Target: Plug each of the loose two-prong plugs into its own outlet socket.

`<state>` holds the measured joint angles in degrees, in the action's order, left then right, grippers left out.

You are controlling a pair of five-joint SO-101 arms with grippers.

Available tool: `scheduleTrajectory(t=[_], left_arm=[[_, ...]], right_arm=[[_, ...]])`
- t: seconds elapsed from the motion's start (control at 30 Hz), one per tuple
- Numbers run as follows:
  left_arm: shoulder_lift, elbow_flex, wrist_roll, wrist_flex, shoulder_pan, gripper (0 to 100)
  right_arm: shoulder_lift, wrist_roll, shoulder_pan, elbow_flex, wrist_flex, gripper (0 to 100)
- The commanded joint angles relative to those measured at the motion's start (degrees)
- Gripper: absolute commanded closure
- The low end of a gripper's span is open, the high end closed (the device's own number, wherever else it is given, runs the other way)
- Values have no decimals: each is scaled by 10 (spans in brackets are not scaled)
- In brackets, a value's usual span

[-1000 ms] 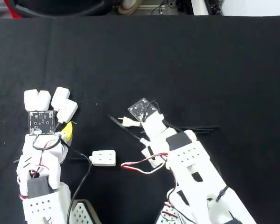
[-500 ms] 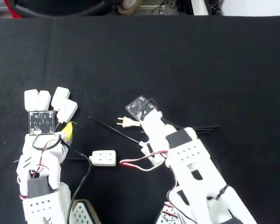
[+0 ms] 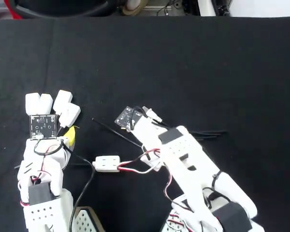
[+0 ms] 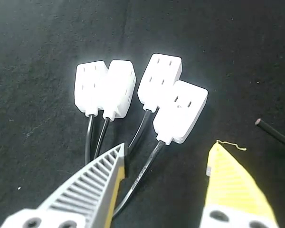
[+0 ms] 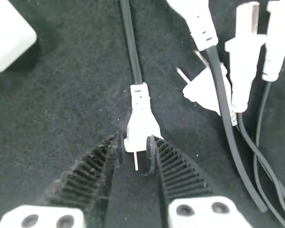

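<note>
Straddling white plug (image 5: 141, 124) with part-open right gripper (image 5: 133, 145) jaws mid-table, prongs pointing back toward wrist, cord (image 5: 130, 42) trailing away. I'm wanting firm squeeze on flat sides, prongs level, before lining up on lone socket (image 3: 107, 163) nearby. Left gripper (image 4: 164, 161) is hanging wide open over socket cluster (image 4: 142, 95).

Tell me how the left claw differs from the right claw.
The left claw is open and empty; the right claw is slightly open around a white two-prong plug. The left claw hangs over four white outlet sockets, the right beside loose white plugs. Both are over the black table.
</note>
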<state>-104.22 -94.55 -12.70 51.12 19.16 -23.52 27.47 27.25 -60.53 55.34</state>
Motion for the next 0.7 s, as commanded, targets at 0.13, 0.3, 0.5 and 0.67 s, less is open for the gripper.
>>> scheduleTrajectory(t=[0.13,0.3,0.5,0.67], left_arm=[[-4,1,-3,-10,7,722],[-4,1,-3,-10,7,722],[-4,1,-3,-10,7,722],[-4,1,-3,-9,7,722]], right_arm=[[32,3,14,3,-21,878],[33,4,15,5,-20,860],[33,28,14,5,-18,860],[33,36,-13,3,-17,861]])
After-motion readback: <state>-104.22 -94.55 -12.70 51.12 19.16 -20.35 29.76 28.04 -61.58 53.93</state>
